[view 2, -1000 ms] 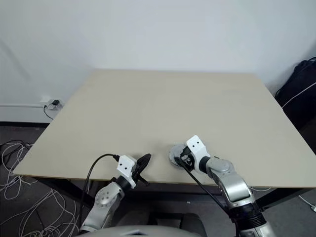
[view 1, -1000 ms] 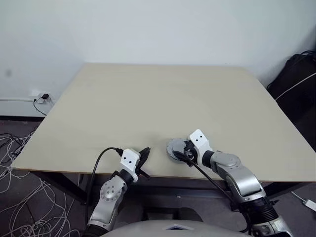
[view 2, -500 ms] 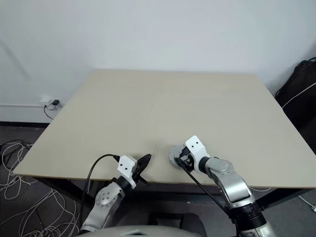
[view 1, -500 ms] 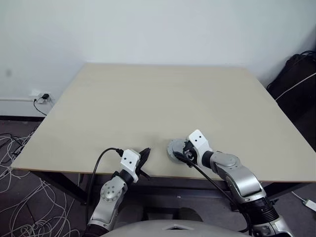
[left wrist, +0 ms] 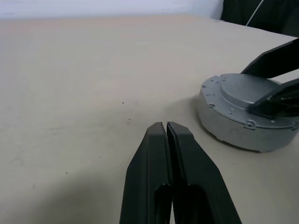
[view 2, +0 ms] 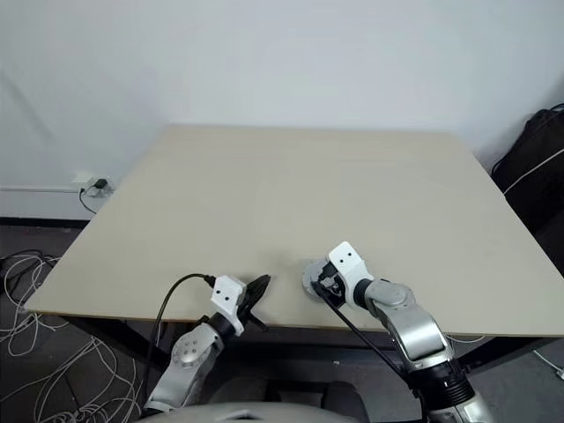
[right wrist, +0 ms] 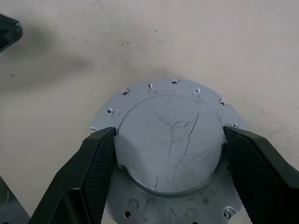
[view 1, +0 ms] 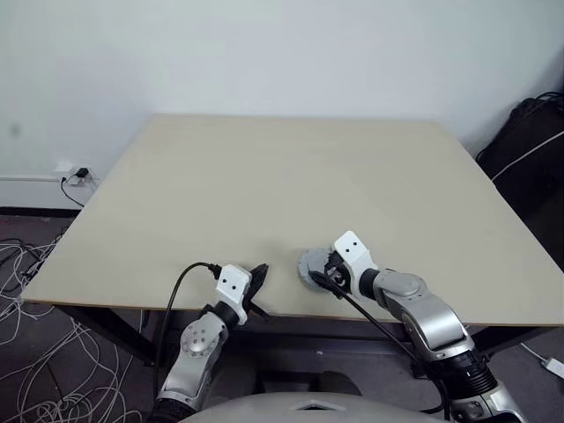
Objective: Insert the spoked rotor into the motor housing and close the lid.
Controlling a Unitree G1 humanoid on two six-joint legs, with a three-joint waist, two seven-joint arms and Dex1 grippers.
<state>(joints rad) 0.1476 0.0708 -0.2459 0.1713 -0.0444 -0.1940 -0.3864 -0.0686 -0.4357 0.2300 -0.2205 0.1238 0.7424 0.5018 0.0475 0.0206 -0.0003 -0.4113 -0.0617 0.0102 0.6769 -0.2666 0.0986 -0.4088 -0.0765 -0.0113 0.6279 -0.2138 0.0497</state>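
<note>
Grey lid (right wrist: 168, 149) on beige table (view 1: 264, 185)

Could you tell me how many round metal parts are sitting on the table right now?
1: a grey lidded disc near the table's front edge, between the right gripper's fingers; parts inside may be hidden.

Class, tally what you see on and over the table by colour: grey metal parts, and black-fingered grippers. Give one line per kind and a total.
Grey metal parts: 1, the lid closed on the motor housing as one round assembly.
Black-fingered grippers: 2, the left gripper shut, the right gripper clasping the lid's raised centre.
Total: 3
</note>
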